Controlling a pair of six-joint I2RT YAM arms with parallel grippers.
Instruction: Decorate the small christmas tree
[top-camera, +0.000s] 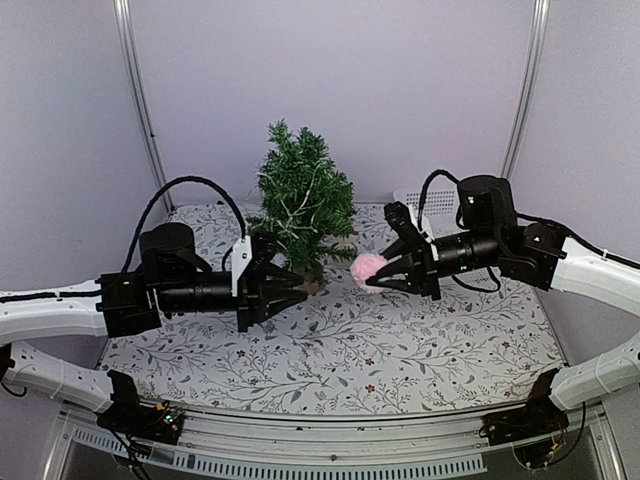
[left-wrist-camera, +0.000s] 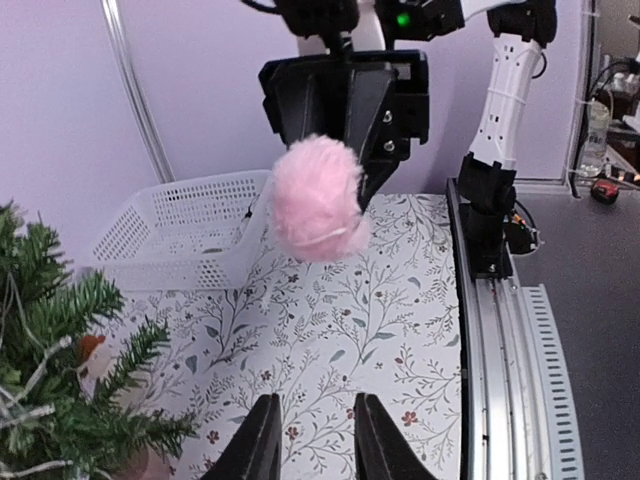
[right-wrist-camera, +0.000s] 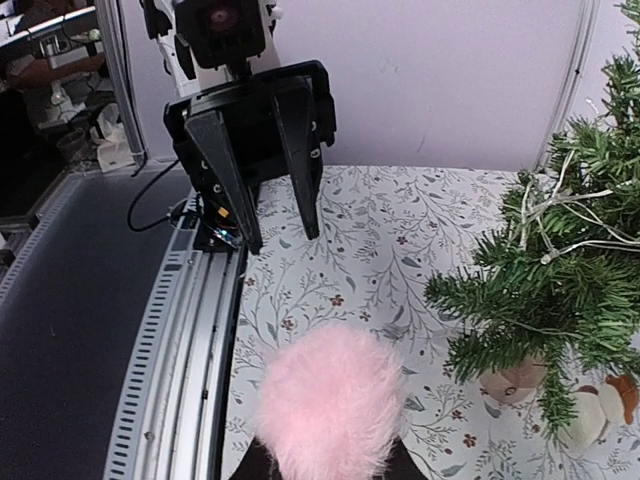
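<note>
The right tool (top-camera: 378, 274) clasps a pink pompom (top-camera: 367, 266), the left tool (left-wrist-camera: 316, 404) hangs parted, the small christmas tree (top-camera: 303, 200) behind them.

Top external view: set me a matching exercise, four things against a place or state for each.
Things:
1. small christmas tree
2. pink pompom
3. white basket
4. left pincer

Places or states:
A. clamped in the right pincer
B. open, holding nothing
C. standing upright, dark green
D. at the far side, right of the tree

Pairs: 1-C, 2-A, 3-D, 4-B
</note>
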